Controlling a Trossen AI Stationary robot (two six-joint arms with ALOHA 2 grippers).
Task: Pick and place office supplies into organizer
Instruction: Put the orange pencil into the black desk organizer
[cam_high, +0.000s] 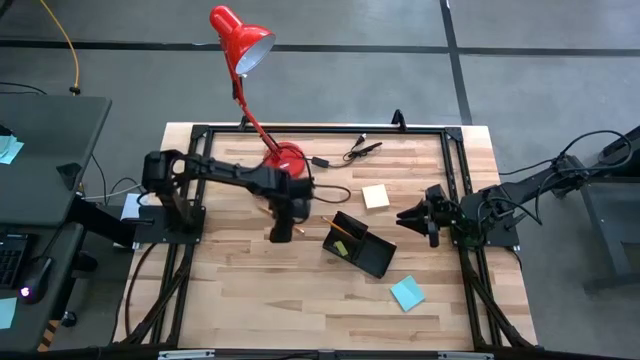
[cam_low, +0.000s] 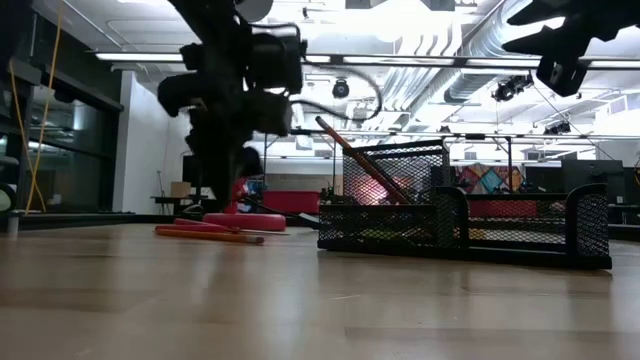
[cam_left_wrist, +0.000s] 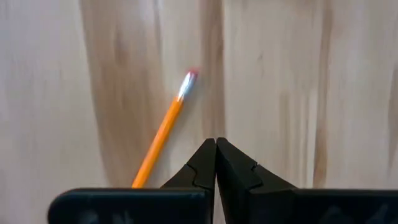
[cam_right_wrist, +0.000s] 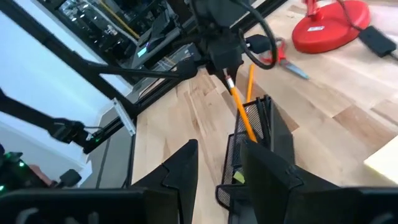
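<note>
Organizer: the black mesh organizer (cam_high: 360, 247) sits near the middle of the tabletop (cam_high: 250, 290), angled, with one pencil (cam_high: 336, 226) leaning out of its tall compartment.
Loose supplies: a pale yellow sticky-note pad (cam_high: 376, 196) lies beyond the organizer; a teal-blue pad (cam_high: 407, 293) lies on the near side of it; red-handled scissors (cam_right_wrist: 280, 57) lie by the lamp base.
Left wrist view only: a second orange-yellow pencil (cam_left_wrist: 163, 131) lies flat on the wood just beside the fingertips — not touched by them.
Low view only: the mesh walls of the organizer, the leaning pencil, and another pencil (cam_low: 208, 234) flat on the wood beside the red base.
Right wrist view only: the pencil's lean inside the compartment.
Surface and room: pale wood planks in a black metal frame (cam_high: 455, 160); a red desk lamp (cam_high: 245, 60) bends over the far edge; grey floor around.
Left end effector (cam_high: 283, 231): reaches out to the tabletop's middle, pointing straight down, fingers pressed together and holding nothing.
Right end effector (cam_high: 408, 214): waits at the right side, aimed at the organizer — fingers spread.
</note>
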